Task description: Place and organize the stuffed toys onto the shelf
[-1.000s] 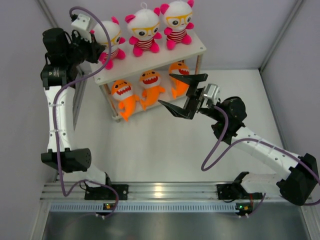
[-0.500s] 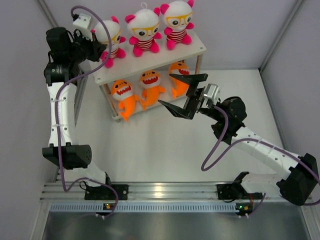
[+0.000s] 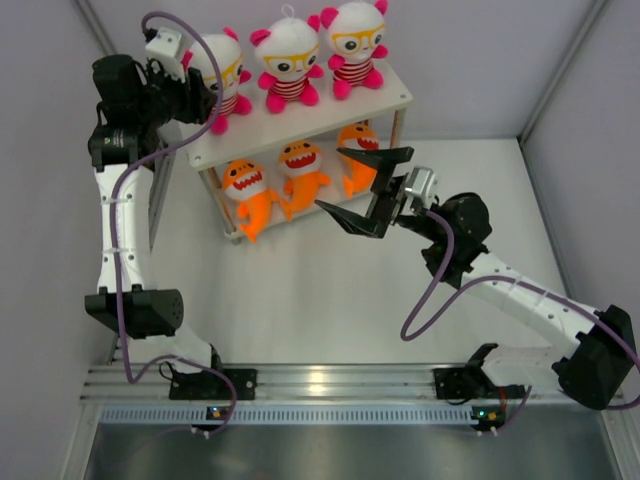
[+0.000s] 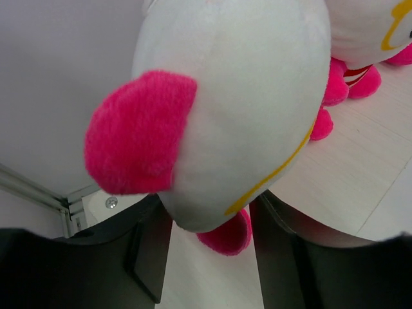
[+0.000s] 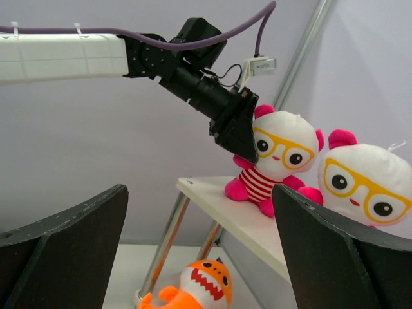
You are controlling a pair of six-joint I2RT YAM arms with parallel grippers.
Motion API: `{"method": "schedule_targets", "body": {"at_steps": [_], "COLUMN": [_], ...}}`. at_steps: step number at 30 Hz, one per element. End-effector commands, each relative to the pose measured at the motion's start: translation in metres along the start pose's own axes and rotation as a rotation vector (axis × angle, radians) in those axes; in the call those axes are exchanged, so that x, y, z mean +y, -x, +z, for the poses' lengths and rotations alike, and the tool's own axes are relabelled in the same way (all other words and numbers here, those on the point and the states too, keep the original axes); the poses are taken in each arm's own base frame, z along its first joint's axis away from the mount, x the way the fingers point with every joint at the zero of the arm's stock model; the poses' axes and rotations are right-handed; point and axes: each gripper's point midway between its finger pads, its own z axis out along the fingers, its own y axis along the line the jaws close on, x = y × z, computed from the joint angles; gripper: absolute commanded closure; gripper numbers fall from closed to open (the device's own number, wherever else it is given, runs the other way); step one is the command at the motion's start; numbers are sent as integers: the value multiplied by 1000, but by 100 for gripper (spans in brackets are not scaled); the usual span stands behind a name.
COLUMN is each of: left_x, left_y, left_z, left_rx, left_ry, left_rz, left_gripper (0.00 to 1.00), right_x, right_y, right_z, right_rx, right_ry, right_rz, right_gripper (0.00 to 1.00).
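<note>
Cream wooden two-tier shelf stands on the white table, beyond both tools. Three white-headed plush dolls with pink ears, yellow glasses and red-and-white striped bodies sit upright in a row on its upper board. Three orange plush sharks with toothy mouths occupy the lower board.

Left tool is raised to the level of the upper board, at the end of the row. Its fingers stand apart, and the end doll lies directly ahead of them. In the left wrist view this doll's white head and one pink ear fill the frame just above the gap, with a pink foot visible through it. The middle doll and far doll sit beyond it, further from this tool.

Right tool hovers above the table at the front of the lower board, its jaws spread wide and holding nothing. The nearest shark lies just behind its upper finger. The central shark and outer shark lie further along the board.
</note>
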Motion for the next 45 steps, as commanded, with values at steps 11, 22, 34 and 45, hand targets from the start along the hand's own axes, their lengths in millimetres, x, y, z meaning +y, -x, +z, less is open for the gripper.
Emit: {"method": "schedule_targets", "body": {"at_steps": [11,22,34,45], "left_x": [2,-5,-19,0], "left_y": [8,6,12,-18], "left_z": [-11,-20,-63,-120], "left_rx": [-20,-19,-44,19], "left_ry": [20,3,39,324], "left_rz": [40,84,164,100], "left_gripper": [26,2,2,2], "right_x": [2,3,-15,-65], "right_y": [4,3,-16,-63], "right_z": [1,0,-1,-37], "right_rx": [-19,-13,88,432], "right_ry": [15,21,-77,-402], "right_rz": [-1,3,32,55], "right_gripper": [6,5,5,4]}}
